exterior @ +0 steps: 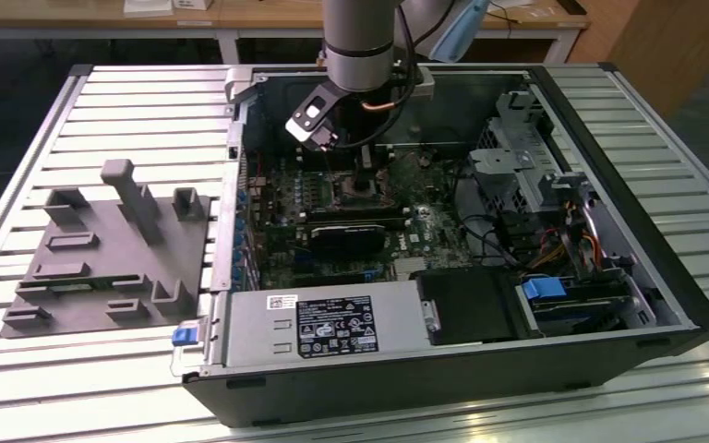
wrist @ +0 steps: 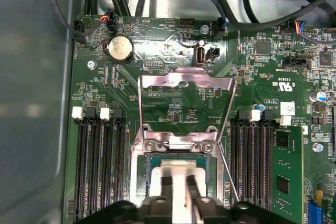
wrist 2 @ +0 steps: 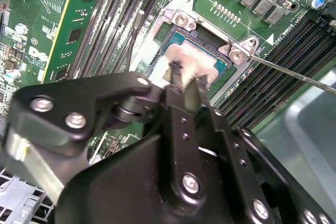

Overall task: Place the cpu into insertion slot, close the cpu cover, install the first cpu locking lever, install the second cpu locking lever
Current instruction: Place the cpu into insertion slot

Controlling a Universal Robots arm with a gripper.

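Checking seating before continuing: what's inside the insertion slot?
The cpu lies inside the insertion slot, silver top showing, cpu cover standing open. The claw covers part of it, so whether it is fully seated cannot be seen.

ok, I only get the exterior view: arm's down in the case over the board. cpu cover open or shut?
Observer: Open. In the first wrist view the cpu cover stands swung up off the insertion slot, toward the coin cell.
Operator: cpu in yet?
Observer: In the second wrist view the cpu lies inside the slot's frame with the hand right over it. I can't tell if it's fully seated.
Operator: levers?
Observer: One locking lever juts out free from the socket corner, not hooked down.
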